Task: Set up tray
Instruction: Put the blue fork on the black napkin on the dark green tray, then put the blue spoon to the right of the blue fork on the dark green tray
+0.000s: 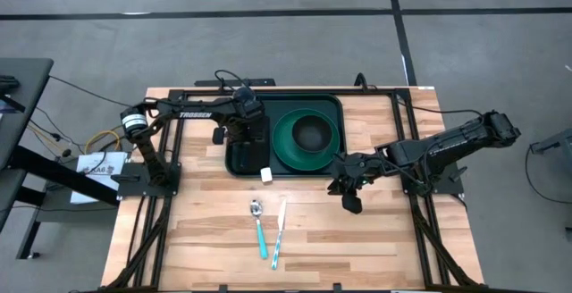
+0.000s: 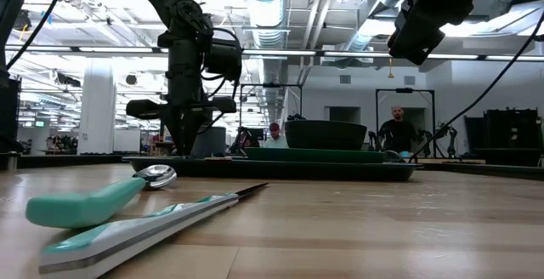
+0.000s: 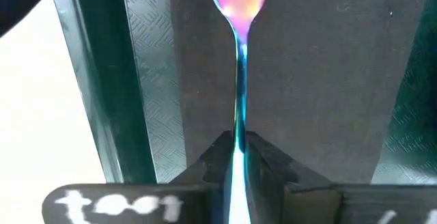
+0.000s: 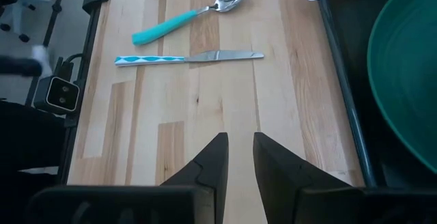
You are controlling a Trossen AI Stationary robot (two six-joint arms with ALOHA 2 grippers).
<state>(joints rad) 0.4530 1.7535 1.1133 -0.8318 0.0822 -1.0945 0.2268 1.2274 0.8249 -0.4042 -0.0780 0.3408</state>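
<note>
Currently left gripper point(image 3: 239, 157) pinches what looks like a fork point(image 3: 239, 60) over napkin point(image 3: 321, 80) at tray point(image 1: 234, 163)'s 9 o'clock; early release risks skewed landing. Right gripper point(image 4: 239, 157), narrowly parted, waits.

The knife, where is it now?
High view: the knife lies on bare table near the front edge, beside the spoon on its right, in front of the tray.

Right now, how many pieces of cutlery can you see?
3. A teal-handled metal spoon and a teal-handled metal knife lie side by side on the wooden table. The left gripper holds a thin iridescent metal utensil over the black napkin.
</note>
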